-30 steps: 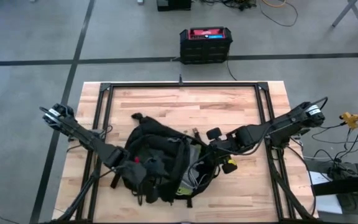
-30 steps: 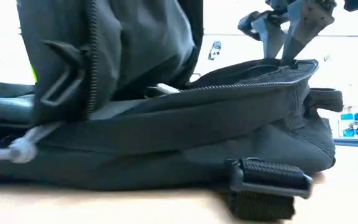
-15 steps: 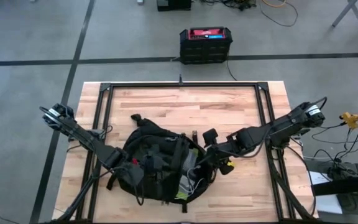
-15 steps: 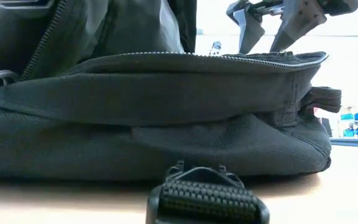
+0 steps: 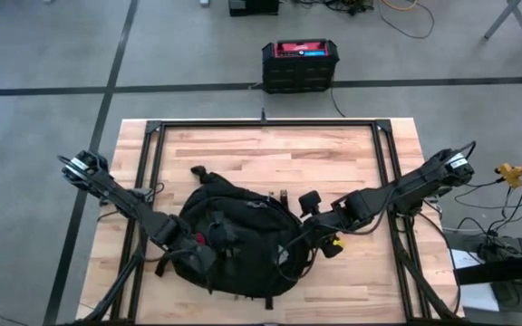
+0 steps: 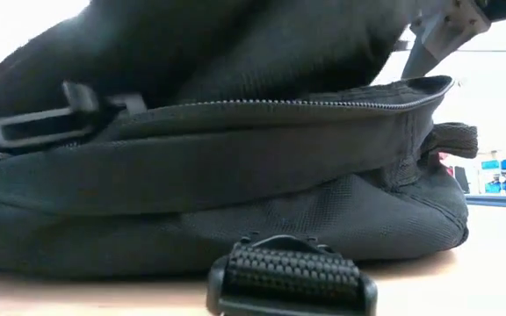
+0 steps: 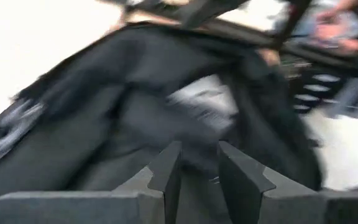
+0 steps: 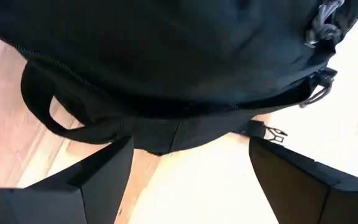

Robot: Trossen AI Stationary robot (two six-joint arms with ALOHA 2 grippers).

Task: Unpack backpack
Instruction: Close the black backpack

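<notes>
The black backpack (image 5: 238,244) lies flat on the wooden table, near its front middle, and fills the low view (image 6: 235,175). Its flap is down over the opening. A strap buckle (image 6: 292,281) rests on the table in front of it. My left gripper (image 5: 202,249) sits on the backpack's left part, its fingers a little apart. My right gripper (image 5: 320,237) stands open at the backpack's right edge and touches nothing. Its fingers (image 8: 104,174) spread wide before the carry loop (image 8: 48,118). My left gripper is over the backpack's top flap (image 7: 197,149), coming in from the table's left and slanting down. The view is blurred, so whether it holds any fabric, and in how many layers, cannot be told. The flap lies down on the backpack's body.
A black-and-red hard box (image 5: 299,63) stands on the floor beyond the table's far edge. A black metal frame (image 5: 265,124) runs around the tabletop. Bare wood (image 5: 261,154) lies between the backpack and the far edge.
The backpack's flap, held up with the inside showing a second ago, has come down and now covers the opening. My left gripper has stayed about where it was. My right gripper, whose fingers stood at the opening, is still at the backpack's right edge.
</notes>
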